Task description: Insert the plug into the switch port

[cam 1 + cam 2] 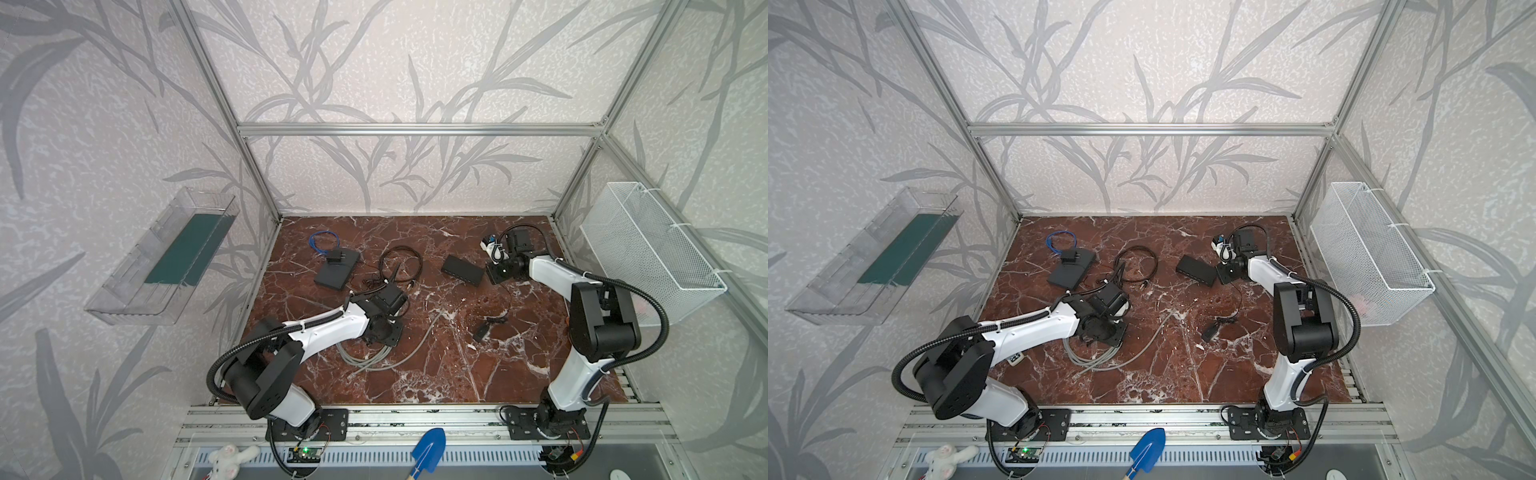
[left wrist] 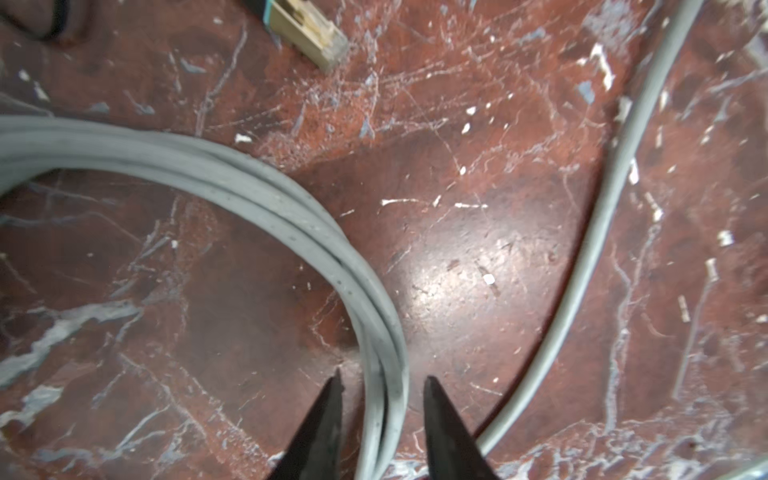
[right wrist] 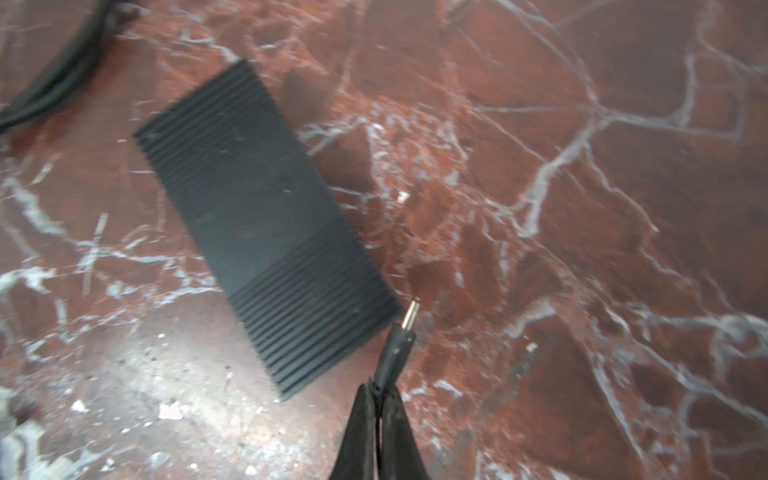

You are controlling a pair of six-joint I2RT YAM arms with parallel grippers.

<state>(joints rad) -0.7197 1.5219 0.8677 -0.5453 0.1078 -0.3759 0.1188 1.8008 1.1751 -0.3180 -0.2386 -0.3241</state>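
**While the right gripper (image 3: pixel 376 388) pinches the plug (image 3: pixel 401 336), the switch (image 3: pixel 266 224) lies just beside it**

As both top views show, the switch (image 1: pixel 462 269) (image 1: pixel 1196 270) lies flat on the red marble table (image 1: pixel 415 374), toward the back right. The right arm (image 1: pixel 552 270) bends down just beside its right end. A thin black cord (image 1: pixel 510 301) runs from there to a small black adapter (image 1: pixel 482 332) nearer the front. The left arm (image 1: pixel 324 326) hangs over a coil of grey cable (image 1: pixel 370 359), well apart from the switch.

In the left wrist view, the left gripper (image 2: pixel 383 376) has its jaws partly apart, with one finger on each side of the grey cable strands. A small gap shows at each finger, so it grips nothing. A pale connector (image 2: pixel 309 35) lies on the table farther off.

In the right wrist view, the jaws of the right gripper are closed tight on the black rear sleeve of the plug. The metal tip of the plug points past the near corner of the ribbed switch and sits just beside it. Whether the two touch, I cannot tell.
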